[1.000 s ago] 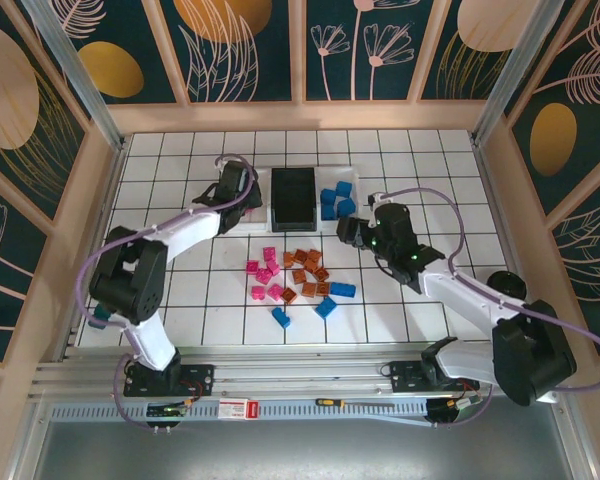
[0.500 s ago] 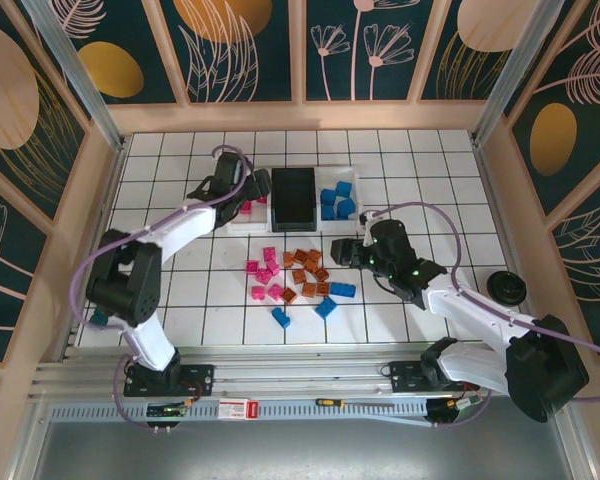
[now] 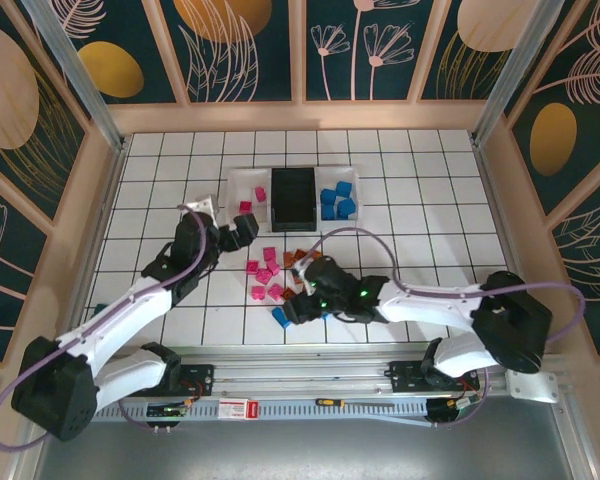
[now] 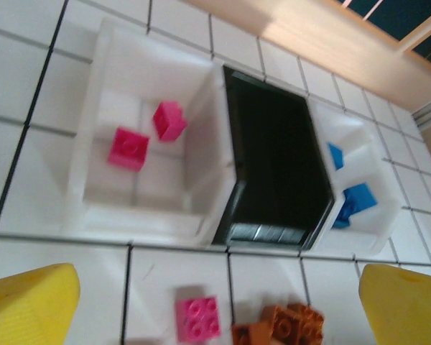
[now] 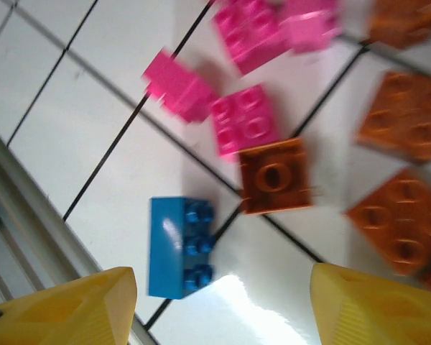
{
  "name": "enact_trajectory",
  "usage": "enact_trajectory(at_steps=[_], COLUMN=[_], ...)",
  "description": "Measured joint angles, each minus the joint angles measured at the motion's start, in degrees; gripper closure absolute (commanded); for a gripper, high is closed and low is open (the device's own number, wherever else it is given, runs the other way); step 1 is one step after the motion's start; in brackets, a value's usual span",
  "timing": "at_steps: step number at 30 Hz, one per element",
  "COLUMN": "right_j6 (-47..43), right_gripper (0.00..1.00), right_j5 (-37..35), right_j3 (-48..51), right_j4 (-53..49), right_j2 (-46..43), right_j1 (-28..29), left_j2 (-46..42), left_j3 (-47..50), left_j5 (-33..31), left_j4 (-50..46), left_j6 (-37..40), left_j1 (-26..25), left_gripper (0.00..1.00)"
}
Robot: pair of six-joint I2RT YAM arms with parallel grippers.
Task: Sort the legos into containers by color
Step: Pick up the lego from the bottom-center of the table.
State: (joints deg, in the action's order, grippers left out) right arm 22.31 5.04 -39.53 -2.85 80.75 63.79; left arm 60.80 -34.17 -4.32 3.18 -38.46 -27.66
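White-tiled bench (image 3: 430, 200), walled on three sides. We note that the left claw (image 3: 238, 230) has just opened fully, holds nothing, and has backed away from the left white container (image 4: 93, 108), where two pink legos (image 4: 128, 149) lie (one delivery complete). The right claw (image 5: 223, 302), part-open and empty, has left the blue container (image 3: 352, 180) and hovers over a blue lego (image 5: 178, 248) toward the near edge, likely our next pick.

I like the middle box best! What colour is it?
The middle bin is black, clearest in the left wrist view.
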Motion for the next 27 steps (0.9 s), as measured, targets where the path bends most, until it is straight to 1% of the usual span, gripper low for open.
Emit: enact_trajectory(at_steps=[3,7,10,12,17,20,22,25,27], right_j6=[-0.94,-1.57,-2.4,-2.71,-4.09,-4.66,-5.33,-5.86,-5.97], right_gripper=[0.36,0.39,0.43,0.48,0.73,0.85,0.9,0.91,0.9], right_j5=[-0.44,-0.74,-1.4,-1.99,-2.32,-1.86,-1.36,-0.35,-0.2], right_j3=[-2.43,-4.22,-5.38,-5.95,-6.73,-6.73,-6.73,-6.71,-6.71], right_j4=[-0.7,-1.53,-2.03,-2.16,-2.05,-1.73,-1.7,-1.73,-1.75], right_j2=[4.66,8.85,11.67,13.07,14.25,14.25,14.01,11.87,8.76], right_j1=[2.91,4.63,5.22,5.22,5.22,5.2,5.05,3.85,1.6], left_j2=[-4.44,-8.26,-9.33,-9.38,-9.38,-9.38,-9.38,-9.4,-9.44], left_j3=[3.3,5.16,5.68,5.84,6.27,6.34,6.38,6.38,6.45], left_j5=[-0.26,-0.85,-1.11,-1.27,-1.29,-1.27,-1.27,-1.25,-1.22], left_j4=[-1.66,-2.84,-3.54,-3.76,-3.96,-4.28,-4.42,-4.74,-4.76], left_j6=[-0.87,-1.33,-1.66,-1.75,-1.75,-1.73,-1.73,-1.73,-1.7], left_j1=[0.0,0.0,0.0,0.0,0.0,0.0,0.0,0.0,0.0], left_gripper=[0.01,0.01,0.01,0.01,0.01,0.01,0.01,0.01,0.01])
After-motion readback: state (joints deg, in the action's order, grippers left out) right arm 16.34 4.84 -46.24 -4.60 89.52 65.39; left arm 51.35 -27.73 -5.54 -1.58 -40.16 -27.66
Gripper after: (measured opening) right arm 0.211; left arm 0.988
